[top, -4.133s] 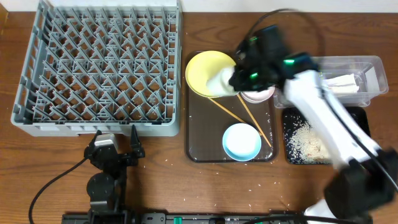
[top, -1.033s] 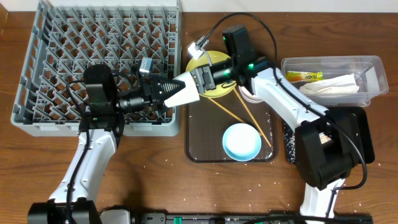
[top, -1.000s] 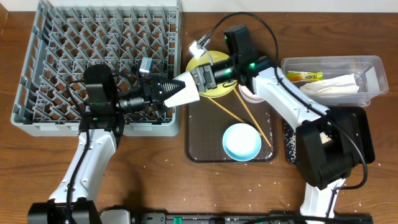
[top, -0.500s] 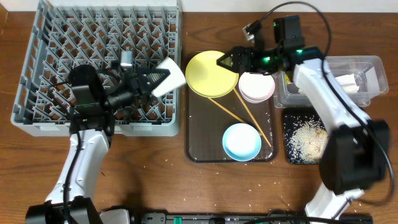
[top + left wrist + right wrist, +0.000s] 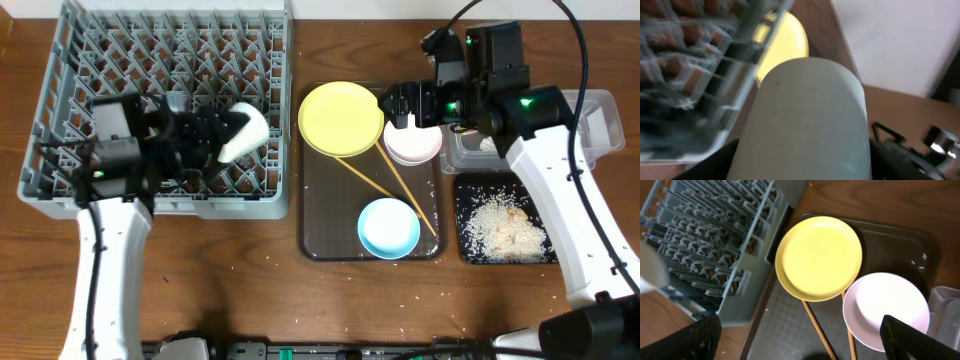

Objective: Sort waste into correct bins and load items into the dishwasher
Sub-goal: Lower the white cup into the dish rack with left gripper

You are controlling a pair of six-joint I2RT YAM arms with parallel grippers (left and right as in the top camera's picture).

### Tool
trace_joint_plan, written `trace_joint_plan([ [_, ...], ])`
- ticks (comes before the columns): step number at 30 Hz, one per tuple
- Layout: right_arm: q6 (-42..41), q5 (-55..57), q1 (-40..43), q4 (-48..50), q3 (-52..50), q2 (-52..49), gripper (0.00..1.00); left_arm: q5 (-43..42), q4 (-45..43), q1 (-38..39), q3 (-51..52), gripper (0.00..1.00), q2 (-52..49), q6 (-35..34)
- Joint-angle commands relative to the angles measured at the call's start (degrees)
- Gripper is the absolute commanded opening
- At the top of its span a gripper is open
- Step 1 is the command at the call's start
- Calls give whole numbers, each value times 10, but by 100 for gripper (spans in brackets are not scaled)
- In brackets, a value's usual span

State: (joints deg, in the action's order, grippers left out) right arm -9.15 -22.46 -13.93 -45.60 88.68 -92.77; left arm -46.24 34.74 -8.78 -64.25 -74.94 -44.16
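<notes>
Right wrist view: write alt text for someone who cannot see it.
A yellow plate lies on a dark-brown tray with a white bowl beside it, lower right. Two wooden chopsticks run below the plate; a grey dish rack fills the upper left.

In the left wrist view the small white cup (image 5: 805,120) is cut off by the lower edge, and the large grey plastic pegged dish rack (image 5: 690,65) is blurred. In the overhead view the right arm (image 5: 545,150) covers much of the clear rectangular plastic tub (image 5: 597,110).
</notes>
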Motion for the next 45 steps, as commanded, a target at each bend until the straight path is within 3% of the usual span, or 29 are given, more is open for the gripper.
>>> trace_joint_plan([
  [1,16,17,-4,-1,2,-2,99,145,71,15,-63,10,21,86],
  [15,16,30,-5,-1,2,-2,99,400,167,178,-65,10,-36,59],
  [30,16,30,-7,-16,2,-2,98,416,165,198,-65,11,-192,51],
  [32,16,30,-7,-17,2,-2,98,402,162,199,-65,17,-204,51],
  [33,16,30,-7,-16,2,-2,98,398,161,198,-65,25,-207,51],
  [35,16,30,-7,-16,2,-2,99,394,160,198,-65,52,-211,51],
  [39,15,30,-7,-17,2,-2,99,394,159,198,-65,77,-211,51],
  [42,15,30,-7,-17,2,-2,99,390,155,198,-66,86,-210,51],
  [45,15,30,-7,-14,2,-2,99,390,156,198,-75,88,-207,52],
])
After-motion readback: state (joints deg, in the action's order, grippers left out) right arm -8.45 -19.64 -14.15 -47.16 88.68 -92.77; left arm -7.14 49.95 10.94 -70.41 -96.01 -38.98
